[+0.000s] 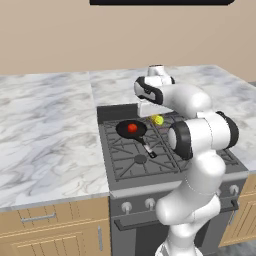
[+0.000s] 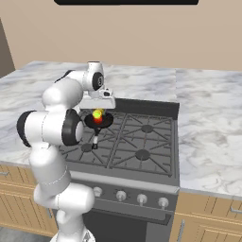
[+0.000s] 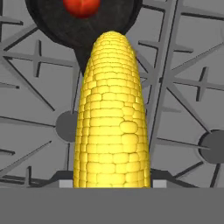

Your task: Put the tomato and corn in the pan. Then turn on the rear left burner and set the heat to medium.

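The black pan (image 1: 122,131) sits over the rear left burner, which it hides, with its handle (image 1: 148,149) pointing toward the stove front. The red tomato (image 1: 132,128) lies inside the pan (image 2: 106,120), and the tomato (image 2: 98,119) shows just below the cob there. My gripper (image 1: 156,118) is shut on the yellow corn (image 1: 158,120) and holds it above the grate, just right of the pan. In the hand view the corn (image 3: 112,113) hangs lengthwise between the fingertips. Its far end overlaps the rim of the pan (image 3: 48,24), where the tomato (image 3: 82,6) rests.
The stove (image 1: 125,165) has dark grate bars and burner caps, front left (image 2: 86,147), rear right (image 2: 147,128) and front right (image 2: 142,154). Knobs (image 2: 121,194) line its front panel. Marble counters (image 1: 45,135) flank it on both sides, and the back wall is close behind.
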